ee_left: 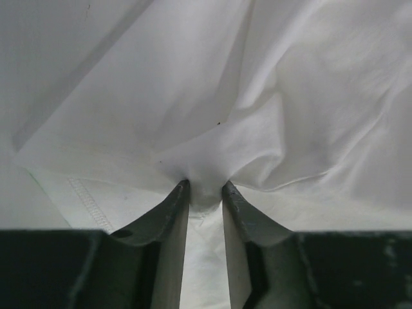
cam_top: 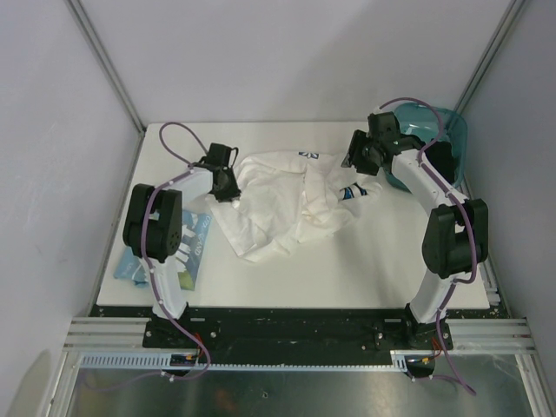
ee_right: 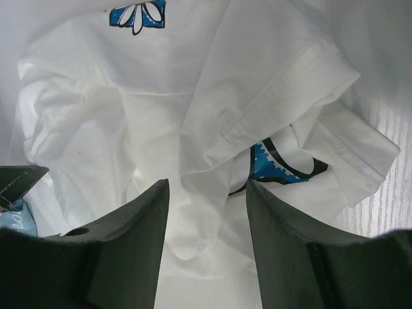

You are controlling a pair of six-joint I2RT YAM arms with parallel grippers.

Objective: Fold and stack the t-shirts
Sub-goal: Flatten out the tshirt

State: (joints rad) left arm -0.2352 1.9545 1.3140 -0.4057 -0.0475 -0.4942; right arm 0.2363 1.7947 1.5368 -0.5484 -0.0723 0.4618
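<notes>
**Left gripper pinches the crumpled tee; right gripper hangs open over it**

In the left wrist view we see the left gripper (ee_left: 205, 188) with its fingers (ee_left: 168, 222) drawn close together on a small bunch of white cloth. The fabric fills the narrow gap at the tips and puckers outward from them. A stitched hem runs just left of that pinch. In the right wrist view the right gripper (ee_right: 206, 188) has its fingers (ee_right: 132, 238) partly open, with loose folds of the same cloth below and between them, and nothing clamped.

The cloth belongs to the crumpled t-shirt (cam_top: 287, 198), which lies in a heap on the middle of the white table (cam_top: 347, 274), a little towards the far side. The left gripper holds its left edge and the right gripper hovers at its far right end. We see a blue daisy print (ee_right: 136, 14) on its far edge, and a blue-and-black print (ee_right: 278, 164) peeks from under a sleeve on the right.

A second, folded t-shirt (cam_top: 196, 241) with a light-blue graphic lies flat at the near left, partly under the left arm. The teal bin (cam_top: 450, 132) stands at the far right corner, behind the right arm.
</notes>
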